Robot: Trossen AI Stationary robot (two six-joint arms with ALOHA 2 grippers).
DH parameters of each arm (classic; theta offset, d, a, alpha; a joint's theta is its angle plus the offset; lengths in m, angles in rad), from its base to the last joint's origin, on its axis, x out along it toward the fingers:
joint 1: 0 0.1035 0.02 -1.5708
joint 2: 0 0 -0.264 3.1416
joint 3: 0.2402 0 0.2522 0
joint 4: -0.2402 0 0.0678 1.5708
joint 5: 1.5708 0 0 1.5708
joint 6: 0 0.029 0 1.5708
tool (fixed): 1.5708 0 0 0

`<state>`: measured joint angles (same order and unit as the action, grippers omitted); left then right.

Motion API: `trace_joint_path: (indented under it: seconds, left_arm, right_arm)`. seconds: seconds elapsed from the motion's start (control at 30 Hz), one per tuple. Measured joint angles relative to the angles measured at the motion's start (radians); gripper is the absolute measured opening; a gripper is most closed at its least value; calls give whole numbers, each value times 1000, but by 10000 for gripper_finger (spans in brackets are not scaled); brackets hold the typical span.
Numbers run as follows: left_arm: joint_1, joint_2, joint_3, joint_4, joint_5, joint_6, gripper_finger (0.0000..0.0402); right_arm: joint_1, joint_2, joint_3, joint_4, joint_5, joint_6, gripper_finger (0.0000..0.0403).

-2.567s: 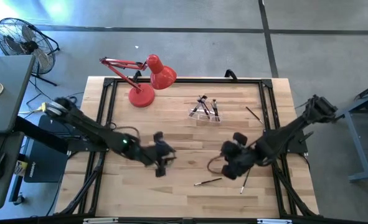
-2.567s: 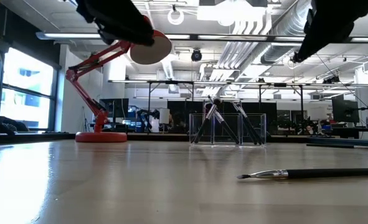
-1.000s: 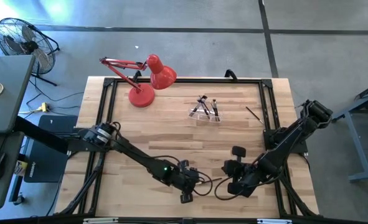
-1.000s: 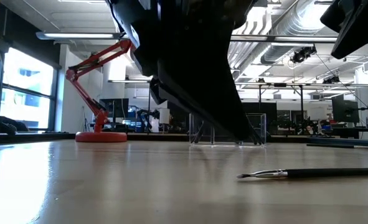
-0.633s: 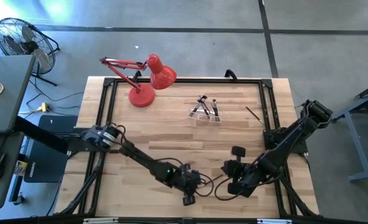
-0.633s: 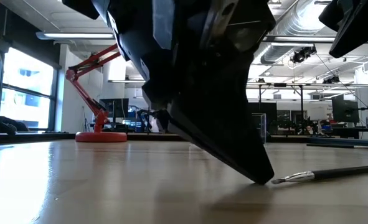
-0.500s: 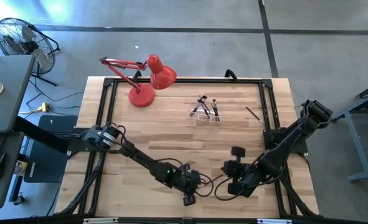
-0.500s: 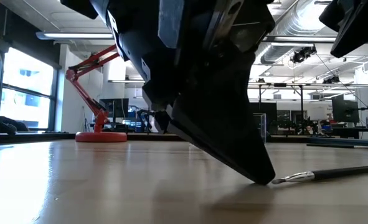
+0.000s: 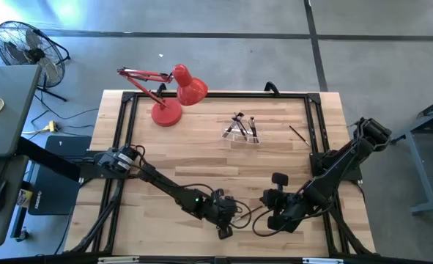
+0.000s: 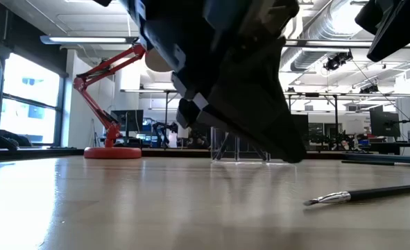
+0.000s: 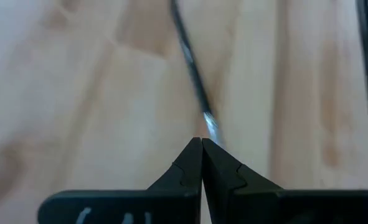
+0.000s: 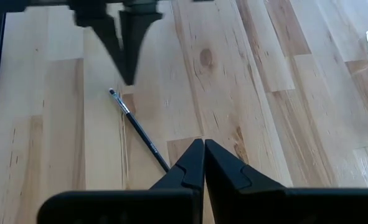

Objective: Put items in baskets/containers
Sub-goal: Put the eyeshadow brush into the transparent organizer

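Brush point(image 10: 364, 194) on table, L gripper point(image 11: 202, 148) closed just above tip.

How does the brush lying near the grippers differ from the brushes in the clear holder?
The loose brush lies flat on the table; the brushes in the holder stand tilted and crossed. The loose brush sits at the near side by the left gripper and right gripper; the holder sits farther back, beside neither gripper. All are thin and dark-handled.
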<state>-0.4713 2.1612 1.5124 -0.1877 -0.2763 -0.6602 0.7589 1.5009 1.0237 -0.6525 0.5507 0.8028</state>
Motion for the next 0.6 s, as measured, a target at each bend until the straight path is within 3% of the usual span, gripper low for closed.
trace_joint_path:
  seconds: [0.1,0.6]
  left_arm:
    - [-1,3,-2,34,59,1,0]
    - [0,28,0,72,129,54,0]
  right_arm:
    - [0,0,0,0,-2,0,8]
    - [0,0,0,29,-4,0,5]
